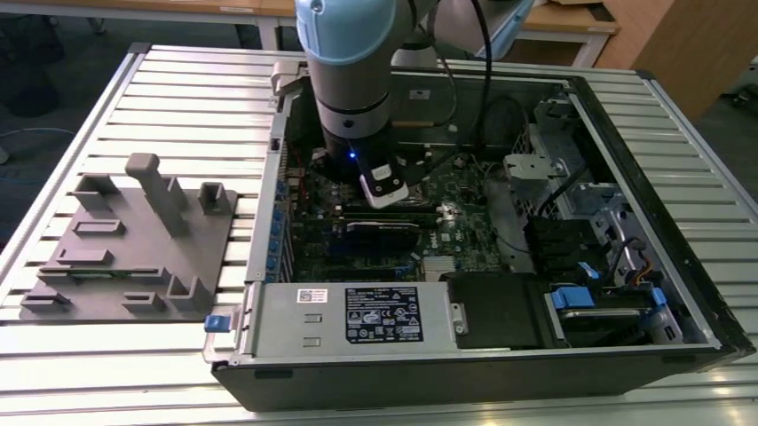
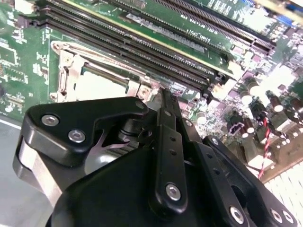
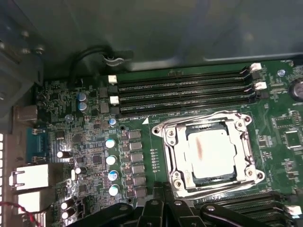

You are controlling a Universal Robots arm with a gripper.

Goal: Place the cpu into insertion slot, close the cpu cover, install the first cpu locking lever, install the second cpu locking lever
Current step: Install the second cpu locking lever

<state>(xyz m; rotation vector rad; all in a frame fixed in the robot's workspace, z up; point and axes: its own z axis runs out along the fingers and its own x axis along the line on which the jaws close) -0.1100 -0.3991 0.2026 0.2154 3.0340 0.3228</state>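
First wrist view: cpu (image 3: 209, 153) seated under cpu cover (image 3: 210, 122); pincer (image 3: 163, 208) state unclear.

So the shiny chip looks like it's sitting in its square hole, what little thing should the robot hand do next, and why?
Probably ease the gripper down at the socket's edge to work a locking lever. In the first wrist view the cpu already sits in the insertion slot with the cpu cover framing it, and the gripper hovers beside that frame.

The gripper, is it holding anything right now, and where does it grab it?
Nothing is held, as far as shows: the gripper is closed with nothing seen between its fingers. The cpu sits in the insertion slot.
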